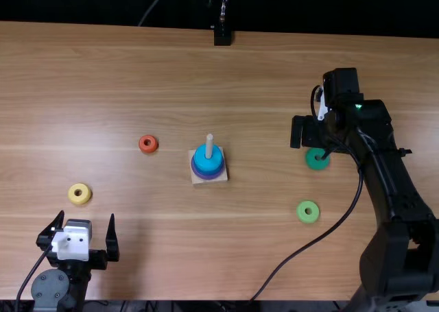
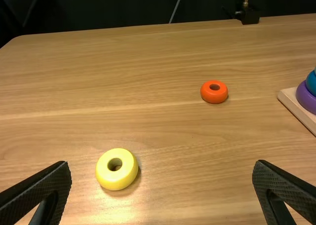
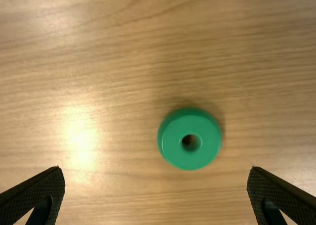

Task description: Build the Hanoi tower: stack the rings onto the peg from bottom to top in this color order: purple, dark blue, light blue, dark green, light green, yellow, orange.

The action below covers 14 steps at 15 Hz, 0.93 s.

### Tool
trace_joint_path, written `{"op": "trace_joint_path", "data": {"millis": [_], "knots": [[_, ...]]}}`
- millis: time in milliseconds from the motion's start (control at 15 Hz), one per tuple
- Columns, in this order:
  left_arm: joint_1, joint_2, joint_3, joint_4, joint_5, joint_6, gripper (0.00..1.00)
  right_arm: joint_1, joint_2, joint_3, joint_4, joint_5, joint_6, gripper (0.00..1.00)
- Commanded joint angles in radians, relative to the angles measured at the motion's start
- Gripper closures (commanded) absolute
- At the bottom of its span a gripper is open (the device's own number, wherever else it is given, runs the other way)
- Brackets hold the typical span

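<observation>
Hovering spread, right jaws clear of the dark green ring's edge [image 3: 170, 143]

On the square wooden base [image 1: 223, 178], the upright peg [image 1: 209, 145] is encircled by the purple ring [image 1: 208, 175], topped by the light blue ring [image 1: 208, 162]. The orange ring [image 2: 214, 96], yellow ring [image 2: 129, 169], light green ring [image 1: 302, 212] and dark green ring [image 3: 191, 158] are laid flat, apart, on the table.

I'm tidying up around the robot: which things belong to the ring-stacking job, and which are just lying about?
Job:
- square wooden base with upright peg
- stacked purple ring, bright blue ring topmost
- loose orange ring, yellow ring, dark green ring, light green ring

Lying about:
- black metal-topped stand, far edge; probably a fixture
</observation>
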<state>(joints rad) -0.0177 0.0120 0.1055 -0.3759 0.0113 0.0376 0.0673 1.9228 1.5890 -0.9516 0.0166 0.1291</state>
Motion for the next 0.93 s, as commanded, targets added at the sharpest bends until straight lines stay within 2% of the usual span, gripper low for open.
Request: {"op": "trace_joint_path", "data": {"millis": [0,400,867], "knots": [[0.01,-0.012,-0.105,-0.066,0.009,0.001,0.0,-0.04,-0.016,-0.02,-0.001,0.004,-0.015,0.0],[0.01,-0.012,-0.105,-0.066,0.009,0.001,0.0,-0.069,-0.011,-0.135,0.008,0.0,-0.089,0.0],[0.01,-0.012,-0.105,-0.066,0.009,0.001,0.0,-0.07,0.048,-0.149,0.087,0.0,-0.089,0.0]]}}
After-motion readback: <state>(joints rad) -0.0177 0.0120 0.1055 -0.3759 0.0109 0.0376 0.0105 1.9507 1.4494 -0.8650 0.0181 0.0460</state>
